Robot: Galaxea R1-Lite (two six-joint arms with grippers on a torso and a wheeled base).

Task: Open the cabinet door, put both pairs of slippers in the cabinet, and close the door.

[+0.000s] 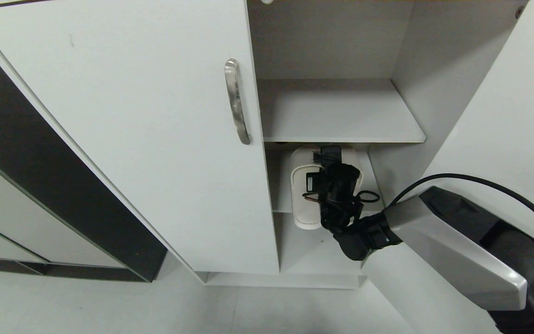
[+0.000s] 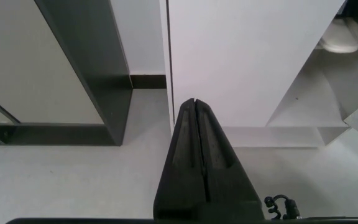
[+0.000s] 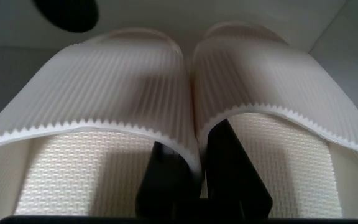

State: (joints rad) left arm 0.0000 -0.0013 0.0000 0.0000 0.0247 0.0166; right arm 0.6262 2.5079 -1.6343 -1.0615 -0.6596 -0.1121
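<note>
- Head view: the cabinet (image 1: 434,55) stands with its left door (image 1: 132,139) shut, a metal handle (image 1: 237,102) near that door's inner edge. Its right door (image 1: 503,116) is swung wide open.
- Inside the open half, an upper shelf (image 1: 336,111) runs across. Below it lies a lower shelf (image 1: 372,178), and under that the cabinet's bottom board (image 1: 304,250).
- A pair of pale slippers (image 1: 301,204) is in the compartment under the upper shelf, toes pointing to the back. The heel ends jut a little past the lower shelf's front edge. Whether the soles rest on the shelf cannot be told.
- The right gripper (image 1: 327,157) is in that compartment on top of the pair, its arm coming in from the lower right past the open door.
- Right wrist view: the slippers (image 3: 123,74) lie side by side and touching. The right gripper (image 3: 197,177) has one finger inside each slipper's opening, with the two adjoining ribbed straps clenched between them.
- Left wrist view: the left gripper (image 2: 194,109) is pressed closed, finger against finger, with nothing between. It hangs above the pale floor (image 2: 73,180) in front of the shut door's lower edge, well apart from the slippers (image 2: 340,37), which show farther off inside the cabinet.
- A dark-edged panel (image 1: 40,162) stands just beside the cabinet's left side.
</note>
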